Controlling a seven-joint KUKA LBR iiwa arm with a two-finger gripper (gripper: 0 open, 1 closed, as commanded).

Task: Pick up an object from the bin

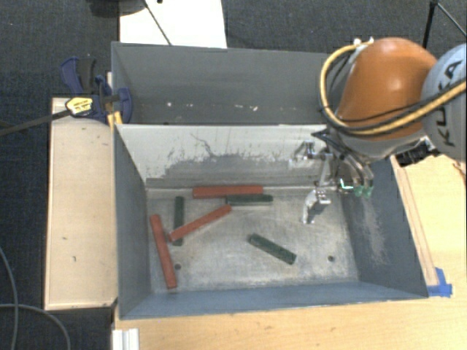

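In the right half of the frame, the gripper (317, 208) hangs over a bare patch of the grey bin (219, 86), close to the back wall. Honestly can't tell if the claw is open or closed from this angle.

The closest pick looks like the dark green bar (271, 249), lying flat and alone, down and to the left of the claw. Its long axis runs from upper left to lower right, so I'd guess the claw has to close across that line.

A red bar (228, 192) with another green bar (249, 200) touching it sits further left along the back wall. The other bars lie well off at the left.
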